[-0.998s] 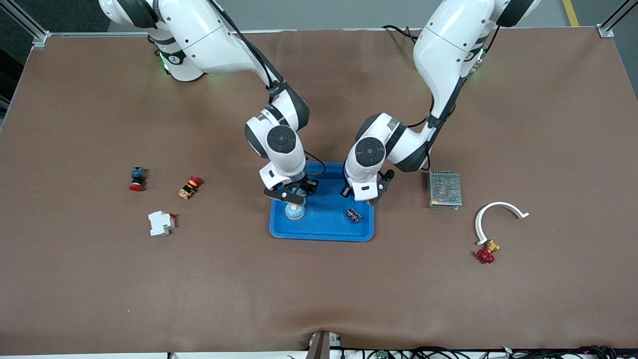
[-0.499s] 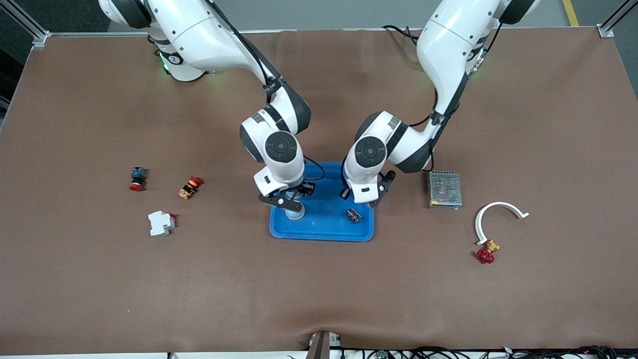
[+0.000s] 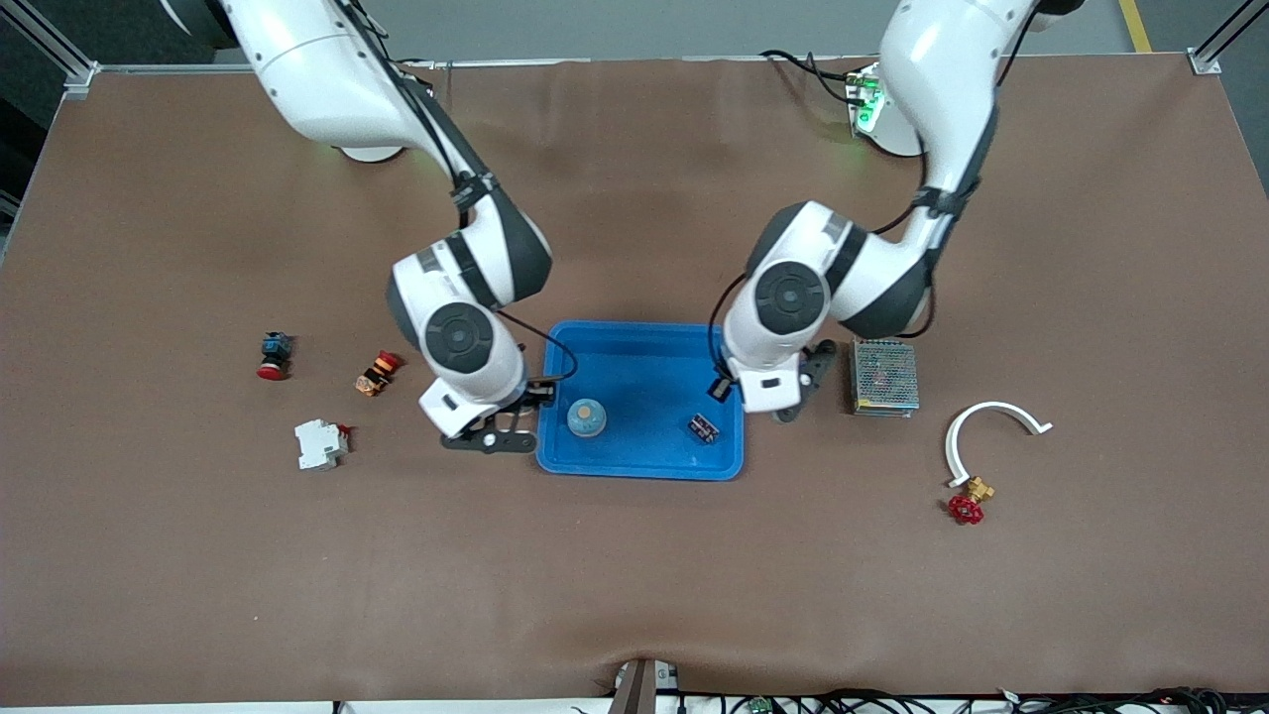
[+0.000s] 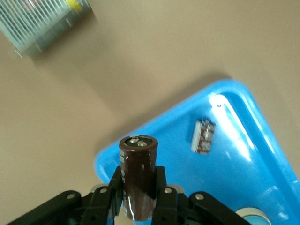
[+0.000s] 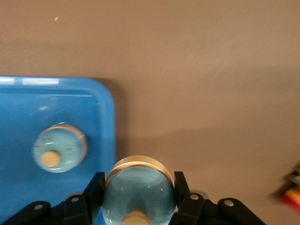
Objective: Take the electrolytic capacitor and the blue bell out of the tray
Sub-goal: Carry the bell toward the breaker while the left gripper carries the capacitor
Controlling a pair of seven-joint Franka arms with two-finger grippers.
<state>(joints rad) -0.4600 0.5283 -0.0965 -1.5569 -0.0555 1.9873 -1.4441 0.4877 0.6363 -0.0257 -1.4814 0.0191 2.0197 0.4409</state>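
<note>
Both arms have lifted out: left gripper [image 4: 139, 206] pinches capacitor [image 4: 138, 180] over tray [image 3: 634, 347] rim, right gripper [image 5: 138, 199] pinches bell [image 5: 138, 190] over table beside tray; a second capacitor and bell remain in the tray.

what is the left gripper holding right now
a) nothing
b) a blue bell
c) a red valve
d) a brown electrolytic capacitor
d: in the left wrist view the left gripper is shut on an upright brown electrolytic capacitor, just off the blue tray's corner.
</note>
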